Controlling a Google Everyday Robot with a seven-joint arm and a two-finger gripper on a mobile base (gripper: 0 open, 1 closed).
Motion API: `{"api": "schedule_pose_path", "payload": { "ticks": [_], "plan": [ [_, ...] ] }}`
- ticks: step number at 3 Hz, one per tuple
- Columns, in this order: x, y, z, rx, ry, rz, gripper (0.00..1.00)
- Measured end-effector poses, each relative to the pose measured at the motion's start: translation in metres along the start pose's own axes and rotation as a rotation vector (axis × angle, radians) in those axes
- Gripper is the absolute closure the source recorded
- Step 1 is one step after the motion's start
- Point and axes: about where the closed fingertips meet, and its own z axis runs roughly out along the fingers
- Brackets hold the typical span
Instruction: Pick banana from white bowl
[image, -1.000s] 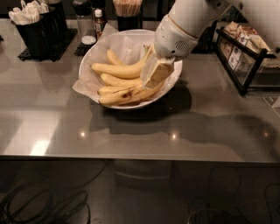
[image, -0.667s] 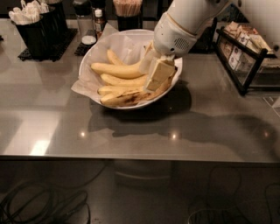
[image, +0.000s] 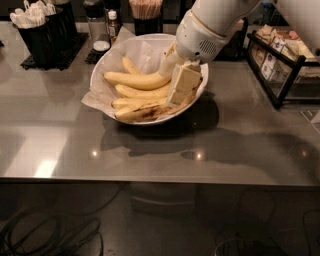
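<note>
Reaching down into the right side of the bowl (image: 155, 35), the gripper (image: 183, 86) sits low among the fruit, over the right end of the banana (image: 142, 112). Cannot tell whether it has closed on anything, because its pale body hides the contact.

Banana: the bruised one, lying along the front wall of the bowl, resting on the paper (image: 95, 97). It touches a cleaner banana (image: 135, 102) just behind it, and three more (image: 137, 80) lie further back.

Risks, as I judge them:
- The grip lands at the banana's end, not its middle. On lifting, the long free end would droop and pivot, and the banana could slip out.
- The neighbouring fruit lies tight against it. The gripper could take the cleaner banana instead, or drag both.
- The gripper is close to the bowl's right wall. A sideways nudge could slide or tilt the bowl on the table (image: 150, 155).
- The loose paper could be pinched along with the fruit and pulled up.
- The bruised skin suggests soft flesh, so a hard squeeze could crush it.

Against the frame a second ago: the gripper has hardly moved. Against the nearer frame there is hardly any shift. The bruised banana has shifted since the first frame; the bowl lies as it did.
</note>
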Motion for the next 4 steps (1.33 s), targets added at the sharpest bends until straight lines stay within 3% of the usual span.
{"api": "schedule_pose_path", "payload": {
  "ticks": [4],
  "plan": [
    [0.025, -0.007, 0.021, -0.037, -0.034, 0.04, 0.41]
  ]
}}
